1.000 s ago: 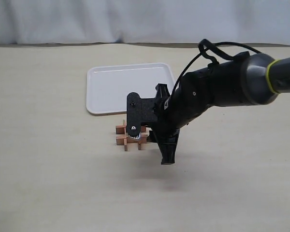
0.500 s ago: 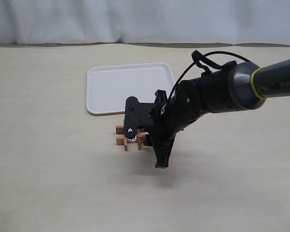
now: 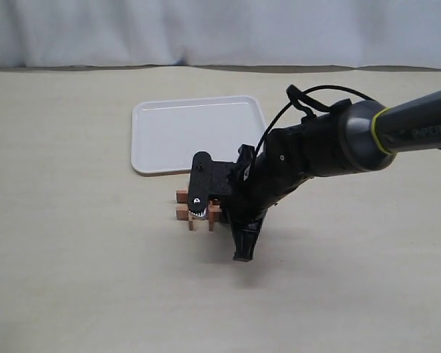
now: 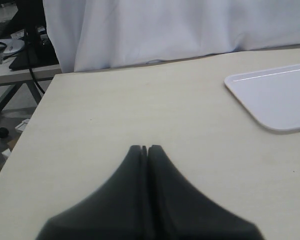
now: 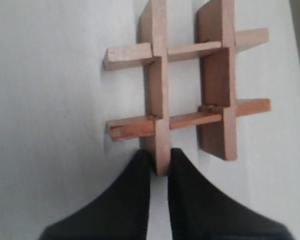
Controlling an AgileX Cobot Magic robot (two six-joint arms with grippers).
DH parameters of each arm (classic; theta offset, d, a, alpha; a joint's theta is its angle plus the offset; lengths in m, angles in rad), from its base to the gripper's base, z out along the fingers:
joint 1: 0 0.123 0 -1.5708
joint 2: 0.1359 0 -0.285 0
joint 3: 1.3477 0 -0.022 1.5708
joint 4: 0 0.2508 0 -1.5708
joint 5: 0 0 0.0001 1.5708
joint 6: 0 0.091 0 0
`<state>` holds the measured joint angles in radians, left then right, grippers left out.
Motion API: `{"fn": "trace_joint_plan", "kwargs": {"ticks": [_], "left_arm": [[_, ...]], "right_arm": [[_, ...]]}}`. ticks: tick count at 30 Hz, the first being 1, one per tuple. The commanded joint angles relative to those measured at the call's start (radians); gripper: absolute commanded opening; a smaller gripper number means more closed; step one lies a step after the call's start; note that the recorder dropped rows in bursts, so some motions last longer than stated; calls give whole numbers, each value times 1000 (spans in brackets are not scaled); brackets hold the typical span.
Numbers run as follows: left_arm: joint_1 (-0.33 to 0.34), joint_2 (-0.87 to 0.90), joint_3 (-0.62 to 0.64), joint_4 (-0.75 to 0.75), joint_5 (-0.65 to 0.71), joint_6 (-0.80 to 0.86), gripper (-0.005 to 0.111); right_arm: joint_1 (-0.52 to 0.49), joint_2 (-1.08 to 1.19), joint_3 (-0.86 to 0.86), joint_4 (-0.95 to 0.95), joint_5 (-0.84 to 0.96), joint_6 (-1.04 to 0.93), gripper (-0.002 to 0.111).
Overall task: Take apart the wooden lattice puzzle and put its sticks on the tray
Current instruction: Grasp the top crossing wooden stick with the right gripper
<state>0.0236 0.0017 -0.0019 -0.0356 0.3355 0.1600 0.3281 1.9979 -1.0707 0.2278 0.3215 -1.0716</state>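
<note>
On a pale tabletop (image 3: 73,257), the wooden lattice puzzle (image 3: 184,213) lies whole just beside the near rim of the bare white tray (image 3: 176,140). The right arm (image 3: 331,147) bends down over it, the right jaws clenched on the end of one stick (image 5: 157,100). The left jaws, over open tabletop, are pressed together on nothing. The pull should probably follow the way the notches release, slow and square rather than twisting. With nothing pinning the other sticks, the whole grid may simply drag along, so a steadying hold from the left jaws would likely help. Counted: one tabletop, one tray, one arm in the wide view, one puzzle, four sticks, none yet on the tray.
</note>
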Motion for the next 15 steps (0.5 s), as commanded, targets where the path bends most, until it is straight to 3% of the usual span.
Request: {"fn": "trace_joint_plan", "kwargs": {"ticks": [1,15], "left_arm": [[-2,-2,2,-1,-15,-1,0],[-2,-2,2,-2,-13,-1,0]], "right_arm": [[-1,-3,2,2,29,33,5],[-1,-73,2,0,134,40,5]]}}
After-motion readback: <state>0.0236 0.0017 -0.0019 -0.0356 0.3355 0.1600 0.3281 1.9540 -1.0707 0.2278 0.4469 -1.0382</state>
